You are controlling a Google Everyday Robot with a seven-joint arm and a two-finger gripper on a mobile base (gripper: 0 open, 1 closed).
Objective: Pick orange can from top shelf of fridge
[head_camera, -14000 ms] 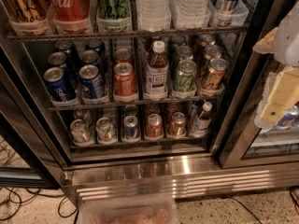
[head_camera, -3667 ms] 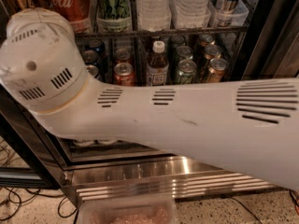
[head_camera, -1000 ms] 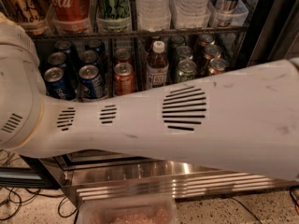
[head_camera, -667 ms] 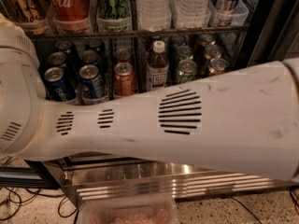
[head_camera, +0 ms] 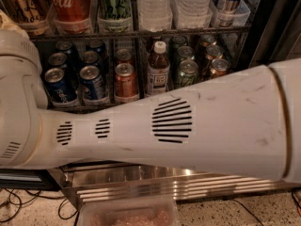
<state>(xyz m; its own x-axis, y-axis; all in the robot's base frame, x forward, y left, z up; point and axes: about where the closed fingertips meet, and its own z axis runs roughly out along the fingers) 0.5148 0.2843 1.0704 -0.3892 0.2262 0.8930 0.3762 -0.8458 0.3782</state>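
The orange can (head_camera: 19,4), copper with dark script lettering, stands at the far left of the top shelf (head_camera: 141,33), next to a red Coca-Cola can (head_camera: 70,4). Its top is cut off by the picture's upper edge. The fridge (head_camera: 141,182) stands open in front of me, with its steel base and vent slats at the bottom. My white arm (head_camera: 188,121) crosses the whole view from right to left and bends up at a round joint (head_camera: 16,93) on the left, below the orange can. The gripper itself is mostly out of view.
The top shelf also holds a green can (head_camera: 114,4), water bottles (head_camera: 154,6) and a clear tray (head_camera: 230,15). The rack below holds blue cans (head_camera: 59,84), a red-orange can (head_camera: 125,81) and a bottle (head_camera: 158,69). Cables (head_camera: 14,206) lie on the floor at left.
The arm has come in front of the fridge and now hides the lower racks. Over the last second it has slid a little left and down.
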